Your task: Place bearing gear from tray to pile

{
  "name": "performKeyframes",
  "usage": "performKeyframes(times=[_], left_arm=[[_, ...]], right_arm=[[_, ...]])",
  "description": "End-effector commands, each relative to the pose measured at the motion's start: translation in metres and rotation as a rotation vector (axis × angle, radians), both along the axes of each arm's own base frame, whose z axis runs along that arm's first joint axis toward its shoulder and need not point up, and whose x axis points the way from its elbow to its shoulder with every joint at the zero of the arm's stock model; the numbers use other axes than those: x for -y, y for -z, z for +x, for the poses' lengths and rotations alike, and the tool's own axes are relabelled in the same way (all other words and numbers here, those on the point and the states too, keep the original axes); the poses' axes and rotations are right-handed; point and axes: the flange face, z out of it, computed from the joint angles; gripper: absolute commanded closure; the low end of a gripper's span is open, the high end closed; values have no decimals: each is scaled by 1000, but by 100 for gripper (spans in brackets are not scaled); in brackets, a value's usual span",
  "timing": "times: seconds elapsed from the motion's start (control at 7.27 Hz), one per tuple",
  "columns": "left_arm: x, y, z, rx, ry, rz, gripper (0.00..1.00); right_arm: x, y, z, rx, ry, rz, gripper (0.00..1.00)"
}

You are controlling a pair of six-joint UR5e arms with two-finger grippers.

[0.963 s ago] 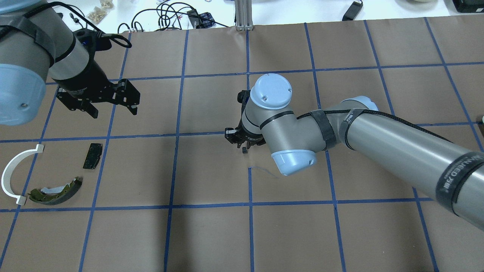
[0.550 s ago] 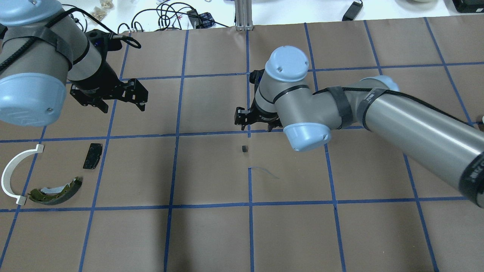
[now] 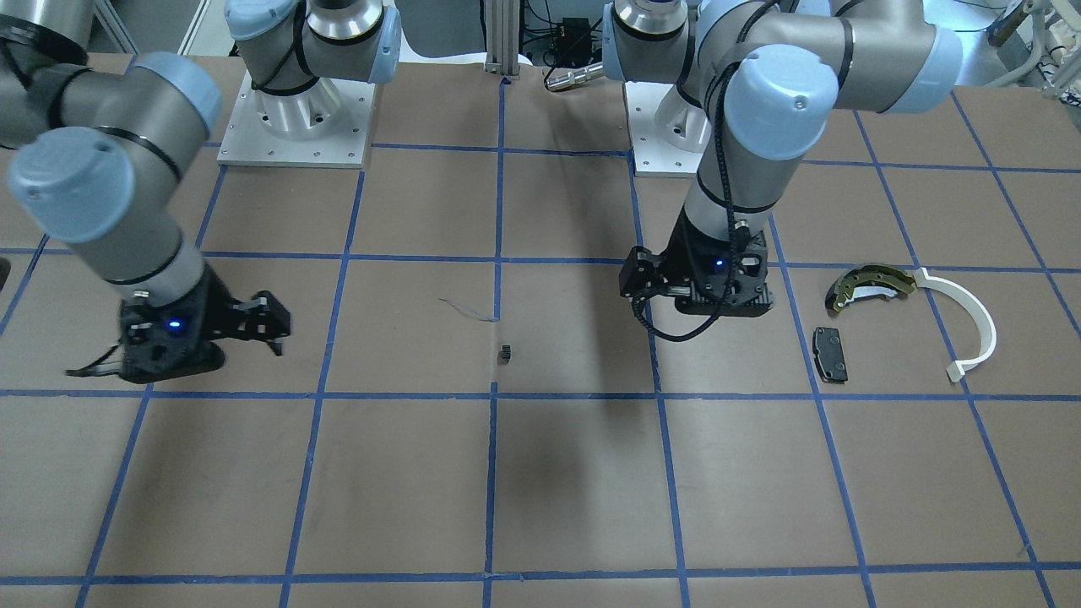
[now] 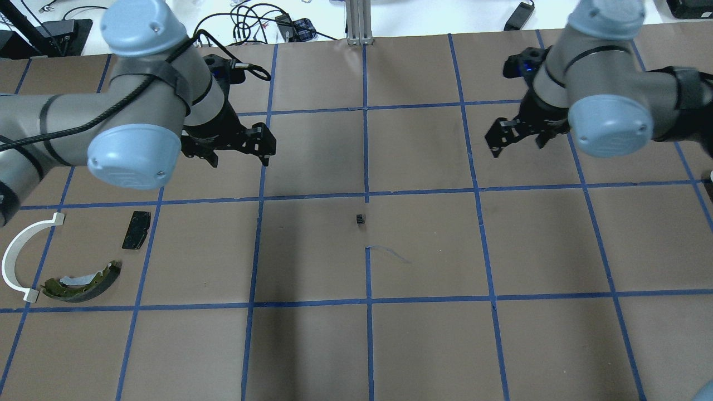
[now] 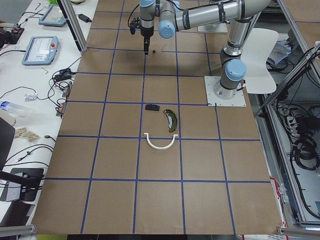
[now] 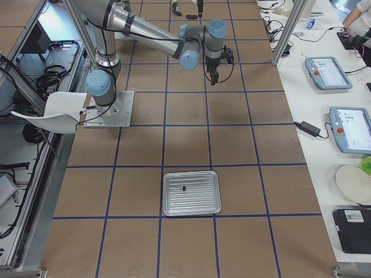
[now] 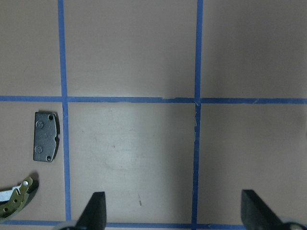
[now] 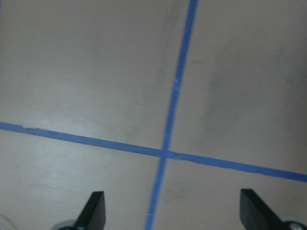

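Bearing gear (image 4: 360,219): small black piece lying alone on the brown-papered table (image 4: 312,345), just beside a blue tape line. It is well apart from the pile: olive curved brake shoe (image 4: 83,283), white plastic arc (image 4: 16,256), flat black pad (image 4: 136,229). Left end effector (image 4: 240,156) and right end effector (image 4: 518,142) hover spread wide, empty.
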Motion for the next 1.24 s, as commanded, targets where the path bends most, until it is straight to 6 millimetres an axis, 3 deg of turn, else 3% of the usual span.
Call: performKeyframes(times=[0.0, 0.28, 0.55, 0.96, 1.1], left_arm=[[-2, 41, -73, -19, 19, 10, 0], [5, 80, -106, -71, 15, -1, 0], [5, 115, -129, -69, 4, 20, 0], [-4, 152, -157, -58, 29, 48, 0], [-8, 161, -163, -54, 36, 63, 5]], right_arm=[[-17, -11, -142, -56, -194, 12, 0], [-50, -12, -253, -106, -163, 34, 0], [-82, -5, -336, -144, -261, 17, 0], [-104, 75, -437, -131, -404, 43, 0], [-115, 88, -463, -123, -420, 50, 2]])
